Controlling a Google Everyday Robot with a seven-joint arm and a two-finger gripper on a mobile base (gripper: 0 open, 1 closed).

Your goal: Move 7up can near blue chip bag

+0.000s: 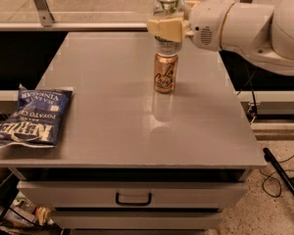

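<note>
My gripper (pixel 167 28) is shut on the 7up can (pixel 167 4), a small silver can with a silver top, and holds it upright in the air above the far middle of the grey table (pixel 137 131). The can hangs just above the gold-orange can (pixel 165 73) with script lettering. The blue chip bag (pixel 32 117), dark blue with large white lettering, lies flat at the table's left edge, well to the left of and nearer than the gripper.
The gold-orange can stands upright at the table's centre rear. My white arm (pixel 250 23) reaches in from the upper right. A drawer with a black handle (pixel 133 199) is below the tabletop. Cables (pixel 279 175) lie on the floor at right.
</note>
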